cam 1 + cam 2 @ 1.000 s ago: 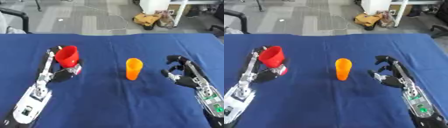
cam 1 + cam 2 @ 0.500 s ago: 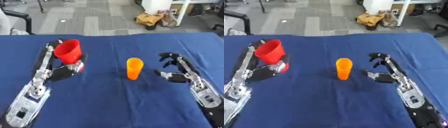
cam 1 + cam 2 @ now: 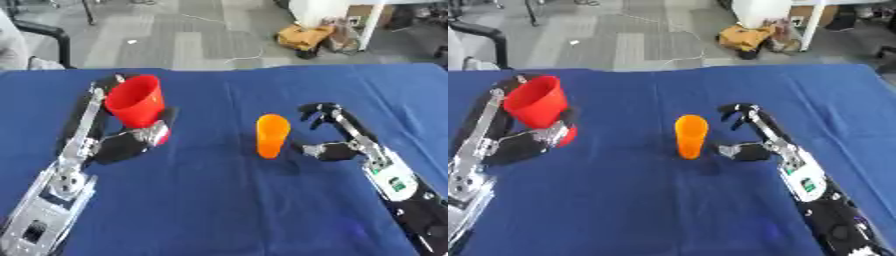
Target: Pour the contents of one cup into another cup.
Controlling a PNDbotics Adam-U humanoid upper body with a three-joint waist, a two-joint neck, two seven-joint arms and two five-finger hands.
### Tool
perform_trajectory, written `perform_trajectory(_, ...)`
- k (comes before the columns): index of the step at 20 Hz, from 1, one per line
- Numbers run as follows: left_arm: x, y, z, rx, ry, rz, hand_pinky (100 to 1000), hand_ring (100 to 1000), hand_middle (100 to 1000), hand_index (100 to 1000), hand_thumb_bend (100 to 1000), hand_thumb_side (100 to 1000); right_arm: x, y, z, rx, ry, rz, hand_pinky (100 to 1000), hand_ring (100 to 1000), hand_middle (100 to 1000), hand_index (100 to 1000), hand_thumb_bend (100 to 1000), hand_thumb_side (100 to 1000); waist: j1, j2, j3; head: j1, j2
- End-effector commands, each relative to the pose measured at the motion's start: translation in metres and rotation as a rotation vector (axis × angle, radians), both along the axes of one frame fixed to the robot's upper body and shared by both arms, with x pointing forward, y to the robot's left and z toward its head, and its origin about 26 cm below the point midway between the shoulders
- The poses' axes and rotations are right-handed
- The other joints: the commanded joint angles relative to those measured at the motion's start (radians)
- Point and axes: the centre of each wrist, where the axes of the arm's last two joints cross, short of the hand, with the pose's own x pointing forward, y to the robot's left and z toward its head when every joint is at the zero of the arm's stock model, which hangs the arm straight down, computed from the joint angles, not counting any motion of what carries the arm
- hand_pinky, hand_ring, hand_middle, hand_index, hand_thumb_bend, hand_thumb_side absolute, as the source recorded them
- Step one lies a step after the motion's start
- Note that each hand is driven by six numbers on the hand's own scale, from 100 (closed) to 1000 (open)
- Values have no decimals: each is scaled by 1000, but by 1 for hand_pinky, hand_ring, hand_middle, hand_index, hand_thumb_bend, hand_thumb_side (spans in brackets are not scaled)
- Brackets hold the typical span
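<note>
A red cup point(image 3: 136, 101) is held upright above the blue table point(image 3: 210, 200) at the left, with my left hand point(image 3: 131, 140) shut on it from below and behind. A tall orange cup point(image 3: 272, 135) stands upright near the middle of the table. My right hand point(image 3: 332, 135) is open just right of the orange cup, fingers curved toward it with a small gap between them and the cup. What the cups hold cannot be seen.
Beyond the table's far edge lies grey floor with a brown bag point(image 3: 306, 36), a white table leg point(image 3: 372, 22) and a dark chair point(image 3: 48, 35) at the far left. Bare blue cloth fills the front of the table.
My left hand has lifted the red cup higher and slightly toward my eyes. My right hand has moved left, closing in on the orange cup.
</note>
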Motion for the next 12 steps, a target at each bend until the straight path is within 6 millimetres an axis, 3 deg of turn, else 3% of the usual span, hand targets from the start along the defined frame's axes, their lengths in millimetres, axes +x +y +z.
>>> perform_trajectory(1,-3,-3,11,-8,-29,-26,188,361,374,703,100,166,7,4,7,-39,-20,23,565,866,600,804,573,407,1,-14,5,-7,1)
perform_trajectory(12,-6,-9,18,-13,-43,-57,190,361,373,703,100,168,17,18,1,-80,-5,64,572,866,603,805,578,412,3,-6,41,-25,-13)
